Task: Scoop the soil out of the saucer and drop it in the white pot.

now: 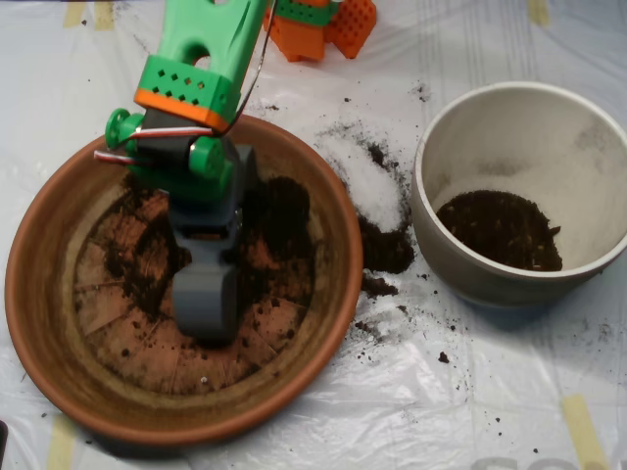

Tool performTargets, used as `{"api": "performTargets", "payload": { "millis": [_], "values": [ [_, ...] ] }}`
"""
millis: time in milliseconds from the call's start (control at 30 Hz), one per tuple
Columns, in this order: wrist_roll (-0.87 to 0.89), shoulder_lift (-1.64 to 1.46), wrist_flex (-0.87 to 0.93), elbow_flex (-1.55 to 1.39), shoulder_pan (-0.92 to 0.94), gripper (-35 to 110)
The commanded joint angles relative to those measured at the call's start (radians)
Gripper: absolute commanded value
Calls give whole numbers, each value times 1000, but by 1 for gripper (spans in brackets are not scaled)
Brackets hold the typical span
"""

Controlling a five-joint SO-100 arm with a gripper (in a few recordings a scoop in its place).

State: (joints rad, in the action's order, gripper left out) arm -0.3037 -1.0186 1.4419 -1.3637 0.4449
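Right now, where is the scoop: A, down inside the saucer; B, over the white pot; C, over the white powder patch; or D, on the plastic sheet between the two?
A: the scoop sits low over the floor of the saucer, among thin soil, well left of the white pot.

Arm cut off by top edge, as is orange part; scoop hides part of saucer floor & some soil, mouth faces down so contents can't be told; pot clipped at right edge.
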Motion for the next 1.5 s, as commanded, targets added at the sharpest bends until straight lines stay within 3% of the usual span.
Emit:
{"api": "performTargets", "payload": {
  "millis": [0,233,533,733,1233,1467],
  "values": [
    [-34,-6,-6,133,3,62],
    [-58,-28,-38,71,5,49],
    [-69,-311,-225,-308,-35,41],
    [-63,-442,-327,-483,-37,24],
    [-95,-658,-589,-749,34,19],
    [-104,-727,-630,-825,25,10]
  ]
}}
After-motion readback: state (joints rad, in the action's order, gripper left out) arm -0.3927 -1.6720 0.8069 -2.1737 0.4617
